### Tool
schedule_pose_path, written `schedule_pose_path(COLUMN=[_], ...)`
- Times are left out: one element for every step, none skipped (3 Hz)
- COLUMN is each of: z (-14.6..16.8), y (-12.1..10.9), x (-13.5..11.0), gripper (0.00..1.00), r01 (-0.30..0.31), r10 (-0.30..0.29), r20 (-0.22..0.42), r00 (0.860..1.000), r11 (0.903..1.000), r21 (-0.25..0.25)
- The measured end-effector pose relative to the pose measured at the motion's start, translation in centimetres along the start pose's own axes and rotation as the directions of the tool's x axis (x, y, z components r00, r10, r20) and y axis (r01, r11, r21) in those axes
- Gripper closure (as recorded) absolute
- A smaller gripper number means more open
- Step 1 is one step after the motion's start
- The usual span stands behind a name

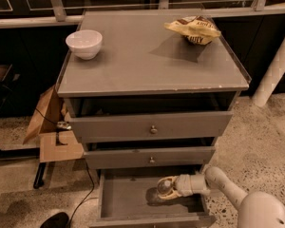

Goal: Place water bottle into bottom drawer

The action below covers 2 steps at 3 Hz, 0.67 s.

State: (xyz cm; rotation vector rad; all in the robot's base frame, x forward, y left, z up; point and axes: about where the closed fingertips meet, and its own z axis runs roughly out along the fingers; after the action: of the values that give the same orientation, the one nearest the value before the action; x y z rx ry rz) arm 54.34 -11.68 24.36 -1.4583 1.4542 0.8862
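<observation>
1. A grey cabinet point(147, 61) fills the middle of the frame.
2. Its bottom drawer point(123, 196) stands pulled open at the lower centre.
3. A crumpled snack bag point(194, 30) lies on the cabinet top, upper right.
4. A white bowl point(84, 43) sits on the top, upper left.
5. The gripper point(160, 190) reaches into the drawer's right half.
6. Its fingers pinch the water bottle point(164, 185) just above the drawer floor.

Cabinet top point(147, 70): a white bowl point(84, 43) stands upright at the left rear, and a crumpled yellow snack bag point(194, 30) lies at the right rear, well apart from it. The top drawer point(114, 127) and middle drawer point(190, 156) each carry a small round knob, with a dark gap above each. An open cardboard box point(50, 127) and a black cable point(83, 194) lie on the speckled floor point(261, 141) to the left. A white post point(275, 70) stands to the right. The gripper point(164, 189) is low at the cabinet front.
</observation>
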Motion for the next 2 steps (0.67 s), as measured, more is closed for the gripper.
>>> schedule_pose_path(z=[0.3,0.7], y=[-0.4,-0.9], x=[1.2,3.4], gripper=[1.00,1.00], r01=[-0.028,-0.075], r10=[0.028,0.074], r20=[0.009,0.027], r00=[1.000,0.997], r11=[0.9996,0.9970], r21=[0.005,0.021])
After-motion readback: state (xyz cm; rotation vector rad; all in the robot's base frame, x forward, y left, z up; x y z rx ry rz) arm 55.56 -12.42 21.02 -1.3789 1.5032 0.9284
